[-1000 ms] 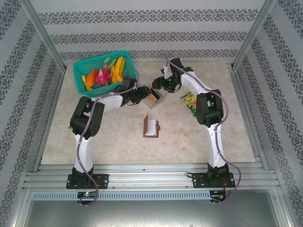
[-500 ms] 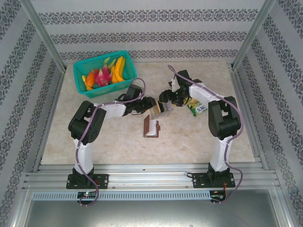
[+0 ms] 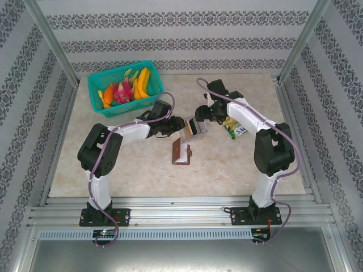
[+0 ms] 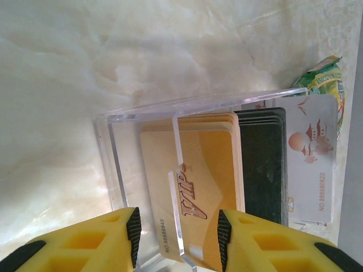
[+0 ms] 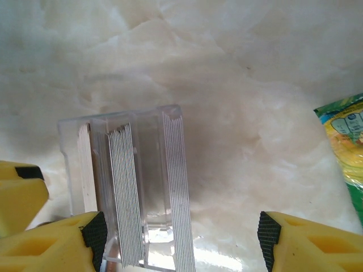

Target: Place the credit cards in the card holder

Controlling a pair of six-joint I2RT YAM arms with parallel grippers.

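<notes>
The credit cards (image 4: 193,170) stand in stacks inside a clear plastic box (image 3: 193,127): orange-yellow ones marked VIP, dark ones (image 4: 261,164) and whitish ones (image 4: 311,158). My left gripper (image 4: 177,232) is open; its pads flank the box's near edge and a clear divider in front of the orange-yellow stack. From the other side my right gripper (image 5: 181,238) is wide open, its left pad beside the box (image 5: 125,192) and the cards edge-on. The brown card holder (image 3: 181,153) lies unfolded just nearer than the box, untouched. Both grippers (image 3: 179,126) (image 3: 199,117) meet at the box.
A teal basket (image 3: 97,85) of toy fruit stands at the back left. A green-yellow snack packet (image 3: 234,127) lies right of the box, under the right arm. Metal frame rails (image 3: 286,113) border the marble tabletop (image 3: 130,164).
Both grippers and the clear box have shifted a little rightward and nearer, toward the card holder. My left jaws have narrowed around the box's edge. The right arm has drawn in a little.
</notes>
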